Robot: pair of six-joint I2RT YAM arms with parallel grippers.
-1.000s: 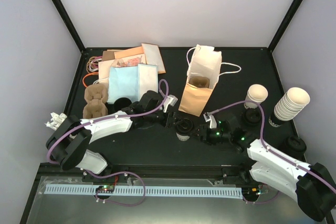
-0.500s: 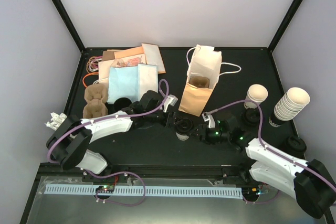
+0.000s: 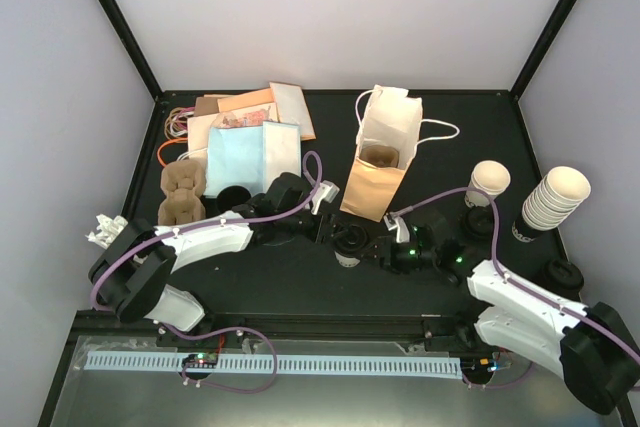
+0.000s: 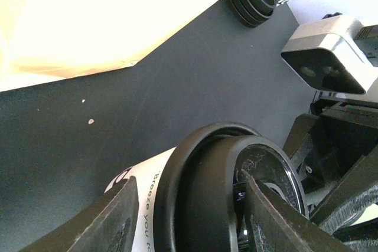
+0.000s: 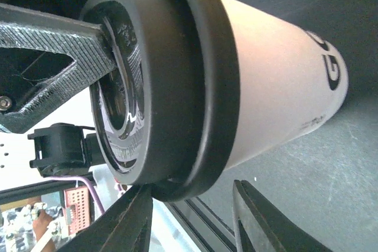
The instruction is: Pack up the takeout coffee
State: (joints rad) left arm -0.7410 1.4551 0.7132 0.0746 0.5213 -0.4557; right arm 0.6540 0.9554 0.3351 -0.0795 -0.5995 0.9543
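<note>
Takeout coffee [image 3: 348,243] sits on the desk [image 3: 300,272] between both end effectors; the left end effector [image 4: 189,193] clamps its black lid [image 4: 198,163], the right end effector [image 5: 192,188] straddles that lid, grip impossible to tell.

A robotics lab test cell is shown. A black tabletop [image 3: 470,132] is boxed in by plain pale walls [image 3: 340,17] and black frame struts [image 3: 115,22]. Two white robot arms, the left arm [image 3: 205,237] and the right arm [image 3: 520,297], are bolted at the lower edge of the frame. Purple cables [image 3: 312,165] are looped along them, and a slotted cable duct [image 3: 300,362] is run below. Takeout props are laid out on the tabletop: a takeout coffee [image 3: 348,243], stacked cups [image 3: 552,199], a white paper bag [image 3: 385,122] and a cup carrier [image 3: 183,195].
</note>
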